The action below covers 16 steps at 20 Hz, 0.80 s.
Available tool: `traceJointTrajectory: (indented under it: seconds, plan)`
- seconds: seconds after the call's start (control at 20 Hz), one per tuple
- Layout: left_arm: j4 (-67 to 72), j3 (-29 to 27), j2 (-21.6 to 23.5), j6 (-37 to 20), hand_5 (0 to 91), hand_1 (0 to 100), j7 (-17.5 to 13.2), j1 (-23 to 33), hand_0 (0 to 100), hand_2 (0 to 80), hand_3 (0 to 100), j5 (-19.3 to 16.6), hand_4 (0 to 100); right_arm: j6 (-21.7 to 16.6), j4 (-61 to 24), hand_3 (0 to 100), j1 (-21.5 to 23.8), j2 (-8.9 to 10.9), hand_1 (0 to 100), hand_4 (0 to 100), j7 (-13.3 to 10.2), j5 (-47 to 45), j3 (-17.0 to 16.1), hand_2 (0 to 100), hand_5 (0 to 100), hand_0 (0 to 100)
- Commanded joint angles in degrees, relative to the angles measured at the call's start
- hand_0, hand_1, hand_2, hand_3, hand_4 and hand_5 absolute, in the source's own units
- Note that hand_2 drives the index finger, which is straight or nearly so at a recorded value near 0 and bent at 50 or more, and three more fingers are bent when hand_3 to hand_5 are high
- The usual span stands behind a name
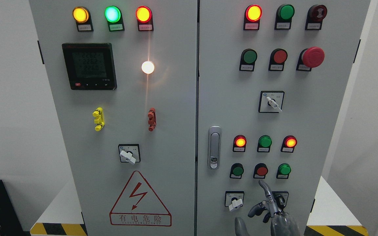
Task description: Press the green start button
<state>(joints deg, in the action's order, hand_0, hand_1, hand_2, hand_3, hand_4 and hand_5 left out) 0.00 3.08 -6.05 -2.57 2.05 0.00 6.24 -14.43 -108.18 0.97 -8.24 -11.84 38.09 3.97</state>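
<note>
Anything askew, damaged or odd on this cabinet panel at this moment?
Nothing looks damaged or askew. The white lamp flares hard into the camera, streaking down the left door. The right hand points one finger up below the red button.

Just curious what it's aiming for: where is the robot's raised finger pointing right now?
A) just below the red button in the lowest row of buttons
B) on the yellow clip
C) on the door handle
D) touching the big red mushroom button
A: the right hand holds one finger up, its tip just under the red button, between two green buttons.
</note>
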Motion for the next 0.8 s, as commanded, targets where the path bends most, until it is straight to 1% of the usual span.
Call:
traceJointTrajectory:
  seconds: [0.0,0.05,0.15,0.25,0.3,0.4,0.45,0.55,0.65,0.7,0.75]
  plan:
    - [-1.6,0.0,0.0,0.0,0.0,56,0.0,-1.3,12,0.0,0,0.0,0,1.1,-7.5,49,3.9,0.07,29,54,2.2,-13.2,1.1,0,54,5]
    - [-1.6,0.0,0.0,0.0,0.0,56,0.0,-1.3,12,0.0,0,0.0,0,2.0,-8.0,46,4.6,0.07,29,50,3.0,-14.7,1.5,0,51,0]
    - [-1.6,0.0,0.1,0.0,0.0,56,0.0,-1.3,12,0.0,0,0.0,0,3.3,-8.7,41,5.3,0.07,28,43,4.7,-17.5,1.9,0,45,0]
    - [-1.6,0.0,0.0,0.0,0.0,56,0.0,-1.3,12,0.0,0,0.0,0,3.4,-9.0,33,6.0,0.07,26,34,6.1,-19.5,2.6,0,37,0]
    - [-1.6,0.0,0.0,0.0,0.0,56,0.0,-1.3,12,0.0,0,0.0,0,3.4,-9.0,31,6.1,0.07,26,31,6.4,-20.1,2.7,0,35,0]
    - [-1.6,0.0,0.1,0.0,0.0,56,0.0,-1.3,12,0.0,0,0.0,0,3.4,-9.1,26,6.1,0.07,24,24,7.2,-21.0,3.1,0,27,0]
    - [-1.6,0.0,0.0,0.0,0.0,56,0.0,-1.3,12,0.0,0,0.0,0,3.5,-9.1,24,6.2,0.07,24,20,7.9,-21.4,3.3,0,23,0]
    - [-1.6,0.0,0.0,0.0,0.0,56,0.0,-1.3,12,0.0,0,0.0,0,4.0,-9.1,16,6.7,0.07,22,10,9.5,-21.5,3.4,0,10,0]
    - [-1.6,0.0,0.0,0.0,0.0,56,0.0,-1.3,12,0.0,0,0.0,0,4.0,-9.1,11,6.9,0.07,20,4,10.5,-21.7,3.5,0,2,0]
    - [-1.6,0.0,0.0,0.0,0.0,56,0.0,-1.3,12,0.0,0,0.0,0,4.0,-9.1,7,7.0,0.07,19,1,10.8,-22.5,3.4,0,0,0]
    - [-1.6,0.0,0.0,0.0,0.0,56,0.0,-1.3,12,0.0,0,0.0,0,4.1,-9.1,6,7.0,0.07,18,0,11.0,-23.3,3.4,0,0,0]
